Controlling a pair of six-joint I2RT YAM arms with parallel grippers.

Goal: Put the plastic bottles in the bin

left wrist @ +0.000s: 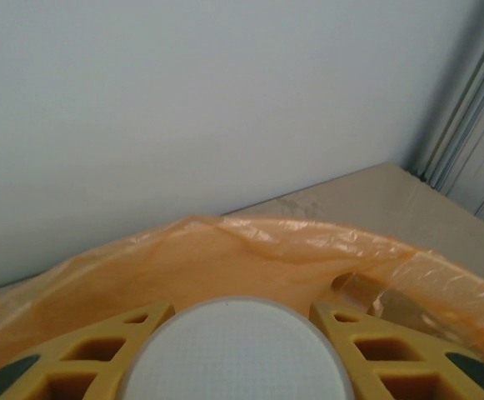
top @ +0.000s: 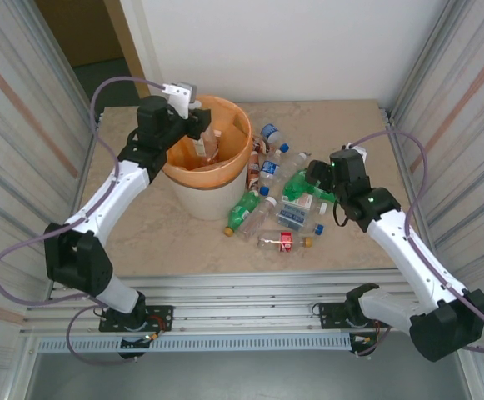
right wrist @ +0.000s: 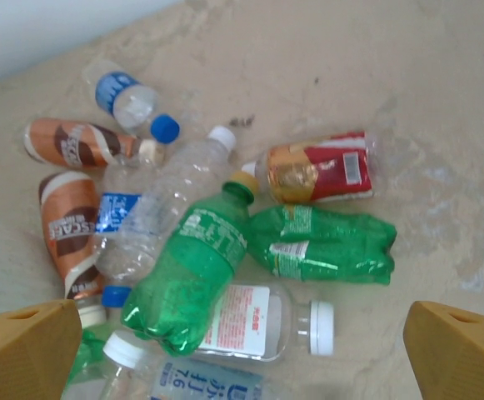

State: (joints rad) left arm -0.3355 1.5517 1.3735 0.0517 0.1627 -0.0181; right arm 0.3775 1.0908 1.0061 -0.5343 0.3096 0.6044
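Orange bag lining, off-white wall: the bin (top: 193, 198) stands at the far left of the table (top: 350, 125). The heap of plastic bottles (top: 279, 196) lies just beside it on its right.

Held bottle (top: 209, 143): inside the bin's mouth, near the far-left rim. Long axis about vertical. In the left wrist view a round white end (left wrist: 235, 354) faces the camera; cap or base, cannot tell. Left gripper (top: 197, 125) is closed narrow on it, a yellow finger (left wrist: 366, 350) on each side of that end, the orange bag (left wrist: 250, 258) behind.

Left arm: elbow out to the left, forearm running toward the far right, wrist above the bin's left rim.

Heap, right wrist view:
- Large green bottle (right wrist: 193, 279) lies diagonal, yellow cap (right wrist: 243, 182) to the upper right.
- Crushed green bottle (right wrist: 329, 243) lies crosswise, touching it.
- Red-label bottle (right wrist: 321, 171) also lies crosswise, neck to the left.
- Clear bottle (right wrist: 162, 212) runs parallel to the large green one, white cap (right wrist: 222, 136) at the upper right.
- Blue-label bottle (right wrist: 123, 93) points its blue cap (right wrist: 165, 127) down-right.
- Brown-label bottle (right wrist: 71, 143) lies crosswise at the heap's left edge.

Right gripper (right wrist: 242, 333) hangs above the heap, jaws spread wide, nothing between them. Right arm: elbow out at the near right, forearm running far-left toward the bottles.
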